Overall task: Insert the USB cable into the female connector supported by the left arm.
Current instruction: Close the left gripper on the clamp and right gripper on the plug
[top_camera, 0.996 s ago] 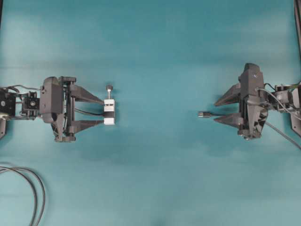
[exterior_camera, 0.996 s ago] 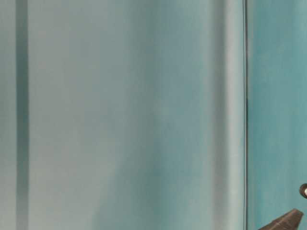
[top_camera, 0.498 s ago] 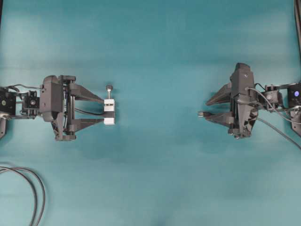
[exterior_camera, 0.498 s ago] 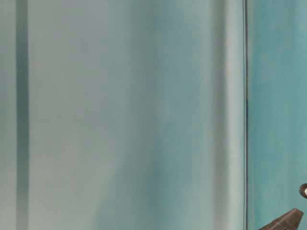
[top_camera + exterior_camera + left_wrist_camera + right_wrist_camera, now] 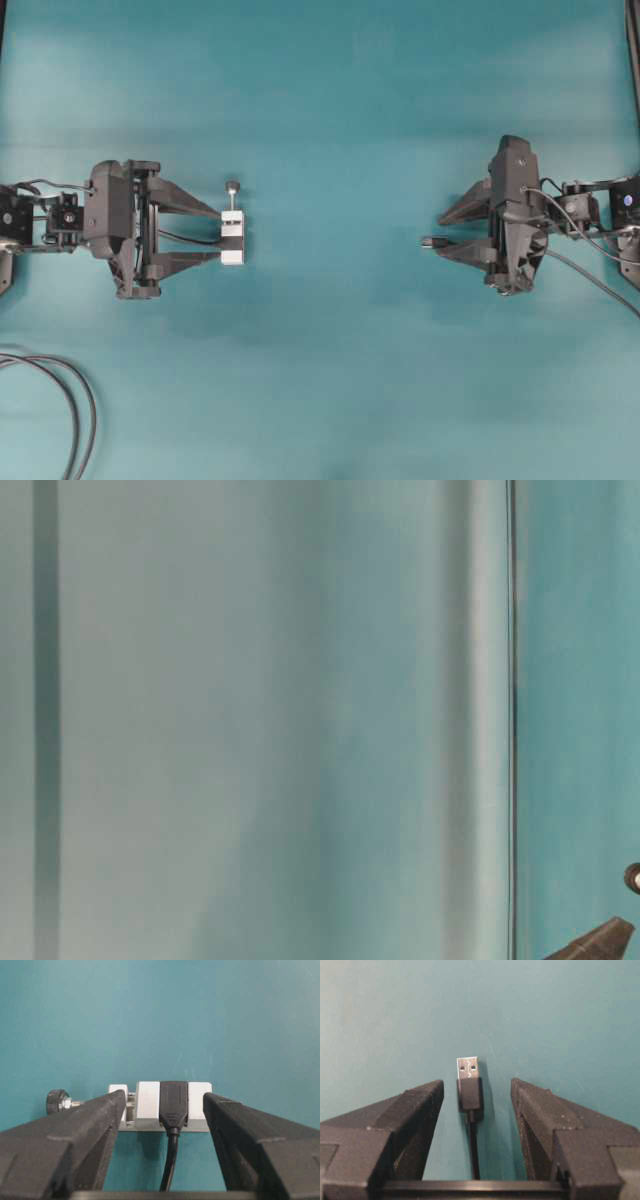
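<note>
White plastic marked the female connector [image 5: 232,238], which was bracketed by the wide-spread fingers of the left gripper [image 5: 219,237], apparently to steady it. Well apart to the right, the USB cable [image 5: 434,242] lay on the teal table [image 5: 330,100] between the unclosed jaws of the right gripper [image 5: 442,231], evidently ungrasped.

Looped black cables [image 5: 70,415], teal table [image 5: 330,90]

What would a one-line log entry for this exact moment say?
left end effector: open around female connector | right end effector: open, straddling USB cable, no grip | plug not inserted
</note>
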### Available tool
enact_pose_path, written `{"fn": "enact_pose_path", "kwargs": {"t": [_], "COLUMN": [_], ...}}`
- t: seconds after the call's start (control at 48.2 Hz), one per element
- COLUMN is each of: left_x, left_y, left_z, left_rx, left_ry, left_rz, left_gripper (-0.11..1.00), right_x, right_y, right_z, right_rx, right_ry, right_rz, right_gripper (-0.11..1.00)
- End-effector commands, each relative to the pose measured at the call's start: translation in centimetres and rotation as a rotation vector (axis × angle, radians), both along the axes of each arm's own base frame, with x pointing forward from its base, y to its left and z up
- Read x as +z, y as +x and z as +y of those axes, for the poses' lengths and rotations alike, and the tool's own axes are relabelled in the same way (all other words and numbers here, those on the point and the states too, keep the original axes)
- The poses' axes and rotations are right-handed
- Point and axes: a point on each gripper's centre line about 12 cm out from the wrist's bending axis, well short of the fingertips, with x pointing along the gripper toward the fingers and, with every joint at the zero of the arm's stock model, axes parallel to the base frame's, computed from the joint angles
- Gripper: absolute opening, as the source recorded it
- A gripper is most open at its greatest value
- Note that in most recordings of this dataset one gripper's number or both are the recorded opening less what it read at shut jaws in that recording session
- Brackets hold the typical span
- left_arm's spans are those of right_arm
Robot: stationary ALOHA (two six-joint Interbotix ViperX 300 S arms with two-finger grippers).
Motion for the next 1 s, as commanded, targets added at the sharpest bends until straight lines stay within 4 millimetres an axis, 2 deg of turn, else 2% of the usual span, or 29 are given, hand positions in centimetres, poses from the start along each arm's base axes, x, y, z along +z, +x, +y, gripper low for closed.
{"fn": "enact_pose_path", "kwargs": {"t": [0.0, 0.311, 0.706, 0.975], "left_x": [0.4, -1.2, -1.2, -1.1], "left_y": [0.3, -0.4, -0.1, 0.0], "left_z": [0.1, 0.0, 0.3, 0.3], "left_rx": [0.002, 0.003, 0.010, 0.010], "left_ry": [0.003, -0.002, 0.000, 0.000], "left_rz": [-0.020, 0.060, 0.060, 0.055], "left_gripper": [0.76, 0.76, 0.76, 0.76], "right_x": [0.4, 0.4, 0.3, -0.4], "right_y": [0.3, 0.3, 0.1, 0.0], "right_z": [0.0, 0.0, 0.7, 0.7], "right_rx": [0.001, 0.006, 0.033, 0.034], "right_ry": [-0.003, -0.005, -0.003, -0.003], "right_rz": [-0.024, -0.023, -0.017, 0.009], "right_gripper": [0.59, 0.58, 0.41, 0.40]}}
